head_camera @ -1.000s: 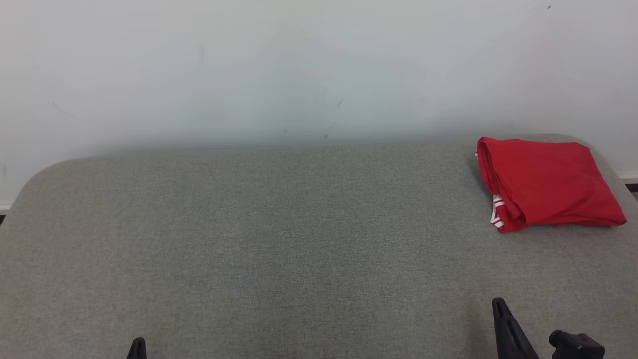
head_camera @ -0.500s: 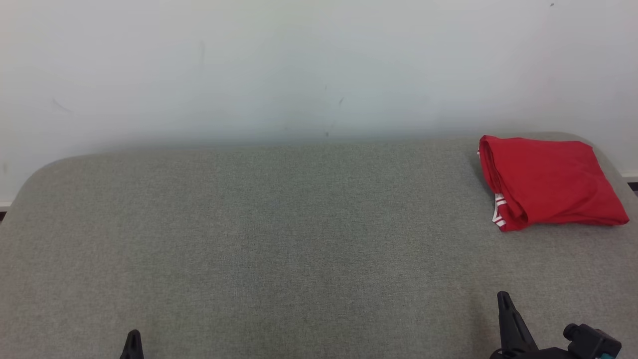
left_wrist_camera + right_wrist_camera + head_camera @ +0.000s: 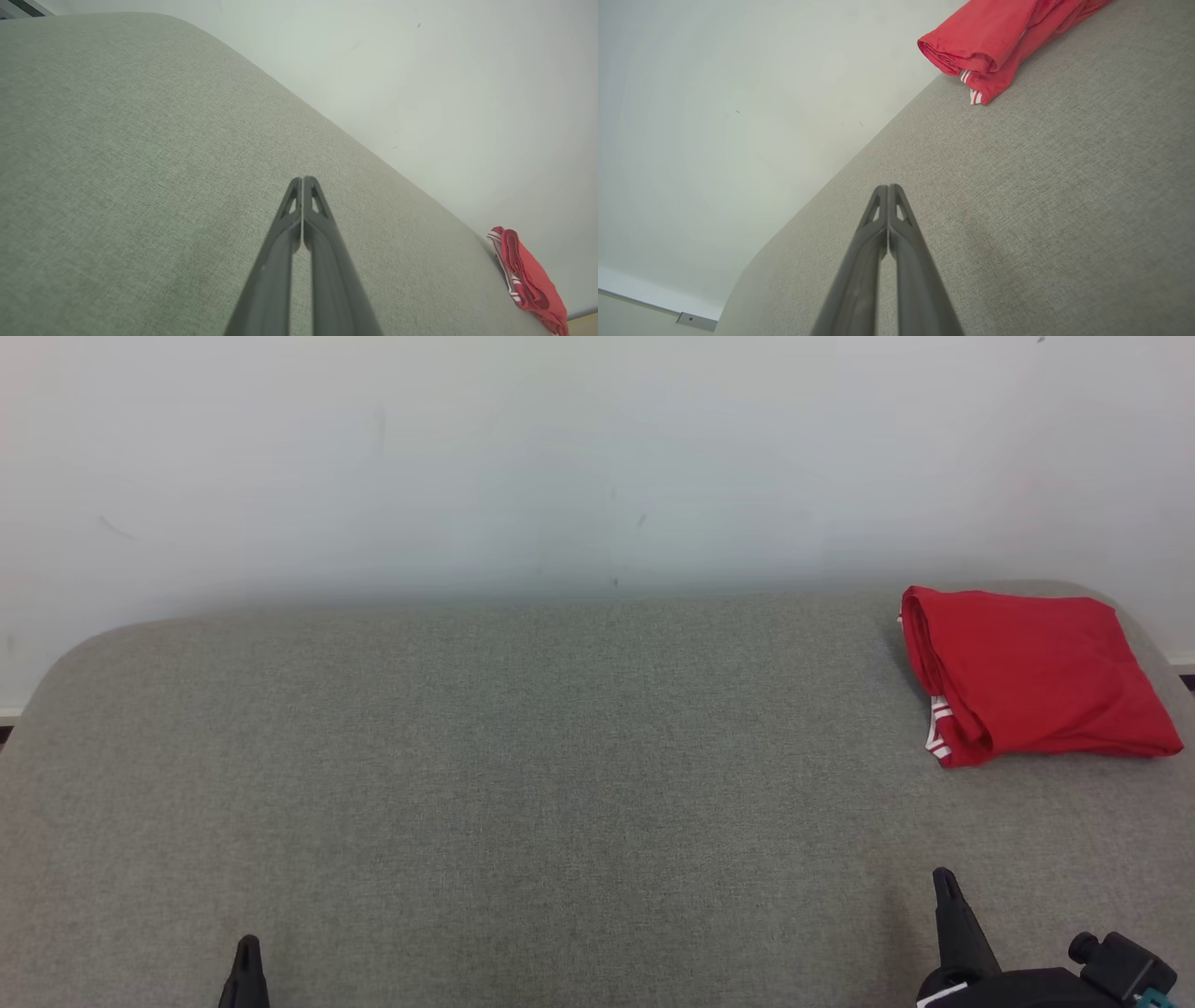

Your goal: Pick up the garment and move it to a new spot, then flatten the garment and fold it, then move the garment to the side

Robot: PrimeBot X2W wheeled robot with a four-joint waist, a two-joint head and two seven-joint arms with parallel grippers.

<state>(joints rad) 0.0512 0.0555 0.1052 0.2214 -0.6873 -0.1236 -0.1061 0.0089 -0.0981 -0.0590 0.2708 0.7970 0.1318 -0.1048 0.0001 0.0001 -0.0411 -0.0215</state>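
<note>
Folded red garment point(image 3: 1036, 677) lies at far-R corner of grey tabletop point(image 3: 560, 784), well apart from right tool point(image 3: 944, 885) at tabletop's near edge, left tool point(image 3: 247, 954) farther off at near-L; both tools' fingers pressed together, holding nothing.

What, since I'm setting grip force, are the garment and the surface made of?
Garment: thin, soft red cloth, matte, likely cotton or polyester; it rolls at the folds, with white-striped trim. Surface: grey woven fabric, matte; fine weave shows, possibly over padding.
</note>
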